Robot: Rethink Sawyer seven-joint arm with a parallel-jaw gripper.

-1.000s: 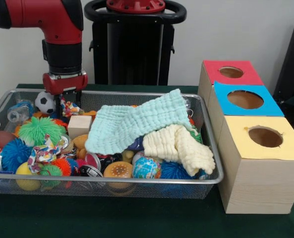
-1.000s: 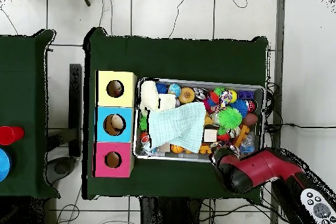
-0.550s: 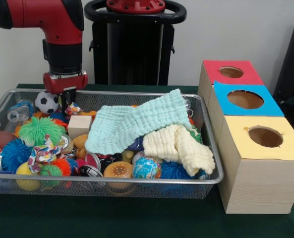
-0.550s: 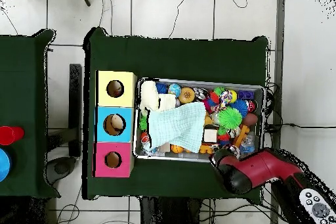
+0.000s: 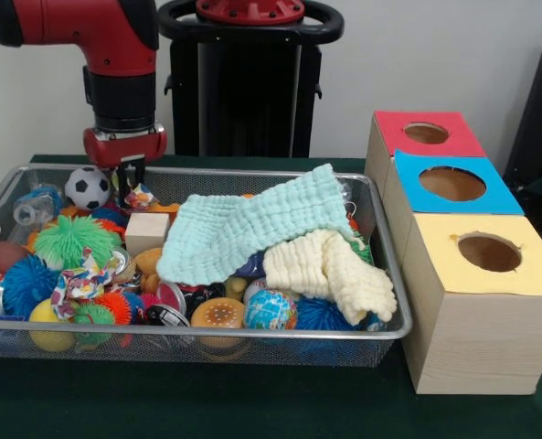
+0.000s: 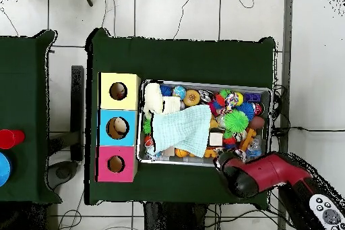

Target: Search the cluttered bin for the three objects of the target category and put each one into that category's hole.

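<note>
Red hand (image 5: 130, 171) hovers over wire bin (image 5: 385, 265); no readable writing.

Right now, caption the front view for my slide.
Sawyer gripper hovers over a toy-cluttered wire bin beside red, blue and yellow sorting boxes.

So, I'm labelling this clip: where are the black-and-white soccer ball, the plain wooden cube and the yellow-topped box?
Black-and-white soccer ball (image 5: 89, 187), front view, centre.
Plain wooden cube (image 5: 146, 232), front view, front face.
Yellow-topped box (image 5: 536, 268), front view, top panel.

table, dark green cloth (image 5: 252, 402) | second green table beside it (image 6: 20, 106) carrying red cup (image 6: 8, 137) | black cables on tiled floor (image 6: 202, 11)
</note>
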